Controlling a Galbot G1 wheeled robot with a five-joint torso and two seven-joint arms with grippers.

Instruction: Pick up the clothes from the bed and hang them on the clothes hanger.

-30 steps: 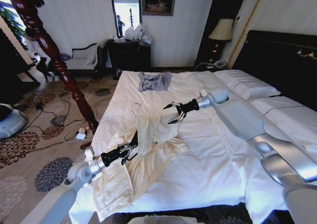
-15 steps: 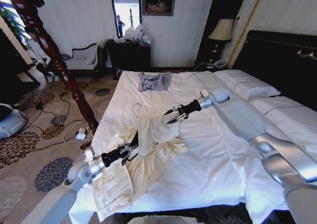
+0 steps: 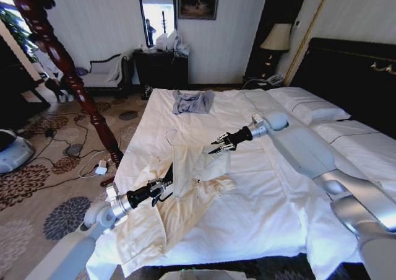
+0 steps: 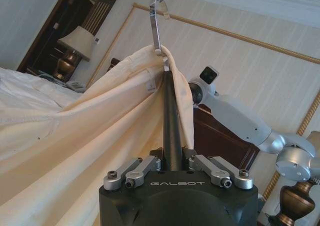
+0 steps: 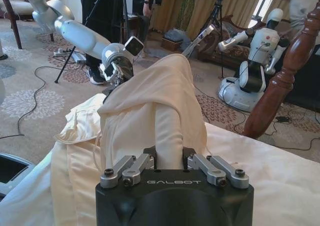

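Observation:
The cream clothes (image 3: 185, 187) lie rumpled on the near left part of the white bed (image 3: 260, 212), one side raised over the black clothes hanger (image 4: 170, 111). Its silvery hook (image 4: 156, 21) pokes out of the collar. My left gripper (image 3: 166, 182) is shut on the hanger's black bar (image 4: 171, 161), under the fabric. My right gripper (image 3: 215, 148) is at the raised far edge of the clothes and is shut on a fold of the cream cloth (image 5: 167, 136). The hook (image 3: 168, 134) is well above the sheet.
A small grey-blue garment (image 3: 192, 101) lies at the bed's far end. White pillows (image 3: 309, 109) and a black headboard (image 3: 346, 69) are on the right. A dark wooden bedpost (image 3: 68, 69) stands left of the bed, with cables (image 3: 93, 168) on the carpet.
My right gripper's fingers were spread over the cloth's far edge a second ago; they have closed on it. The left gripper has stayed put with the hanger.

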